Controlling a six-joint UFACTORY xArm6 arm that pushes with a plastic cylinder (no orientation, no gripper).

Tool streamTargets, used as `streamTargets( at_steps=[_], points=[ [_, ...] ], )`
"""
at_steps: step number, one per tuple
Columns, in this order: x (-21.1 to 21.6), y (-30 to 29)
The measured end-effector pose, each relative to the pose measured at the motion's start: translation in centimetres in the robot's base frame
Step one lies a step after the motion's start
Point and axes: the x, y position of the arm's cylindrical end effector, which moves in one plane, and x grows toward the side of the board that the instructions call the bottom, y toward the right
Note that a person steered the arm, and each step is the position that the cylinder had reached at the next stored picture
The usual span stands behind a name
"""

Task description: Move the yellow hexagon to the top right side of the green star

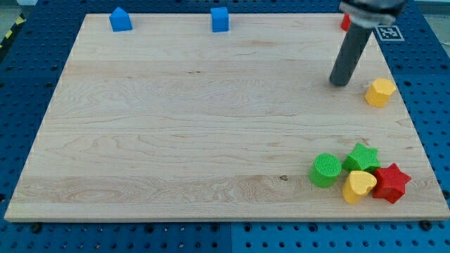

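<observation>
The yellow hexagon (380, 92) lies near the board's right edge, in the upper half of the view. The green star (362, 157) sits at the lower right, touching a green cylinder (326, 170) on its left, a yellow heart (358, 187) below it and a red star (391, 183) at its lower right. My tip (340, 83) rests on the board just left of the yellow hexagon, a short gap away, and well above the green star.
A blue block with a peaked top (120, 20) and a blue cube (220, 19) stand along the top edge. A red block (345, 22) shows partly behind the rod at the top right. The wooden board (176, 126) lies on a blue pegboard.
</observation>
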Motion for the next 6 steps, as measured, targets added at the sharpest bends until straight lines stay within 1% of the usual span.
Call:
streamTargets(
  at_steps=[1,2,3,4,6],
  points=[
    [-0.4,6.7],
    [0.3,6.8],
    [0.8,5.4],
    [3.8,5.4],
    [6.4,4.2]
  ],
)
